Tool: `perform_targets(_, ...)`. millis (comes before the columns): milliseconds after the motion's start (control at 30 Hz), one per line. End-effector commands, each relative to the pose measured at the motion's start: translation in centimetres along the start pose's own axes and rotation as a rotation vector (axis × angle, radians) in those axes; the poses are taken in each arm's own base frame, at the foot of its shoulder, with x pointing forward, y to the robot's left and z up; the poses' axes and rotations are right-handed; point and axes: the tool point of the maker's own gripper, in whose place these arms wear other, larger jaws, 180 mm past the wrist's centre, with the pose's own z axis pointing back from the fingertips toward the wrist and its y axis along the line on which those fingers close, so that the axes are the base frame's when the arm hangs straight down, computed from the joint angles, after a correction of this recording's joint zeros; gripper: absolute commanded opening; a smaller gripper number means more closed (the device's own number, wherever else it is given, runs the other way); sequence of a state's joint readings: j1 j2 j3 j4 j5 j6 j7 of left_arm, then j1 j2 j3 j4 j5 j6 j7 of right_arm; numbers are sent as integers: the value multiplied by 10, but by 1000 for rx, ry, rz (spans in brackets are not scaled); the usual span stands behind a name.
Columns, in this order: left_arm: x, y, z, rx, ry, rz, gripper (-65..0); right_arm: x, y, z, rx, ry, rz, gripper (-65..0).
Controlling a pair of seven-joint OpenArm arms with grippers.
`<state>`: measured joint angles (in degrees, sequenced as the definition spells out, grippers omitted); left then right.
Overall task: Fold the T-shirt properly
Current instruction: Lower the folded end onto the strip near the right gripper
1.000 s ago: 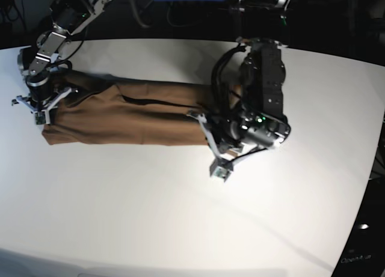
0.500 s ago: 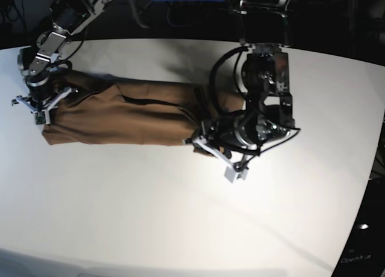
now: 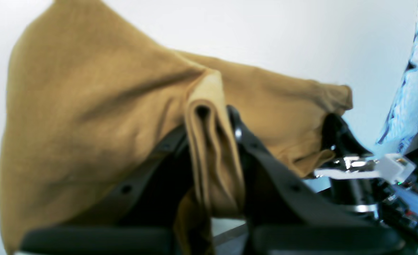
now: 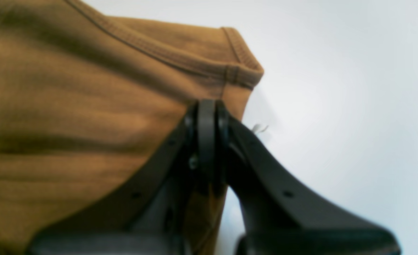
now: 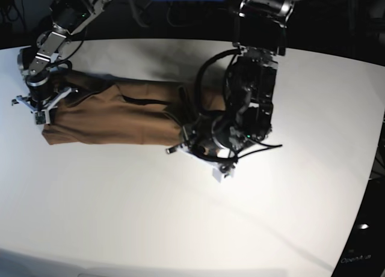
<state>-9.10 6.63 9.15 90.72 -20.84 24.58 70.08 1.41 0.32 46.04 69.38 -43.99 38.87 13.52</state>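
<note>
Tan-brown cotton, plain, no print: the T-shirt [image 5: 120, 118] lies on the white desk [image 5: 180, 229] as a long narrow band, already folded lengthwise, with a dark crease line running along its upper half. It sits toward the far side of the desk, stretched between the two arms.

Right gripper [image 5: 39, 112] is at the shirt's end nearest the base view's left edge. In the right wrist view its jaws are pressed together on the cloth just below a stitched hem corner [image 4: 237, 71]; fabric there shows soft horizontal wrinkles and a double-stitched seam. A loose thread end sticks out beside the gripper [image 4: 207, 117].

Left gripper [image 3: 212, 141] is at the shirt's opposite end. The wrist view shows several stacked layers of cloth [image 3: 212, 159] pinched between the black fingers [image 3: 265, 159], jaws clamped on that bundle, with the rest of the shirt [image 3: 88, 106] draping away from the gripper in a raised tent shape above the desk. In the base view this end of the shirt is bunched and mostly hidden under the left arm [image 5: 252, 97]; the exact edge of the cloth there cannot be made out.

Shirt surface looks matte, lightly rumpled, with no tag visible.
</note>
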Motion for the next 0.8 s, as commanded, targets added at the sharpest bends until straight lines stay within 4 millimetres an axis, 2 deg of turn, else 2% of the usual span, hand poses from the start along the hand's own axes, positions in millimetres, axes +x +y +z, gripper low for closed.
perform_targets(0,12,-15,5,-26,-31,-7,-628,-31,5,5,31,147,45,-647)
perform_targets(167,0,-16,2,25,-6,3,-628,-31,5,5,31,147,45,-647)
perform_targets(367,-13,-27,-2,52,8,-19,-628,-31,5,5,31,146,45,-647)
perform_targets(500,-14,-35,-2,59,14,-30,-628,-30,5,4,31,144,44,-647)
perform_targets(600,-16,-30,-8,96,28,-84,-628,-30,5,4,31,144,44,-647)
perform_targets(700,-28,-19,-18,150,89,-119,-628,-30,5,4,31,144,44,-647)
perform_targets(767,-26,-16,-22,167,102,-118,-628,-30,5,4,31,144,44,-647)
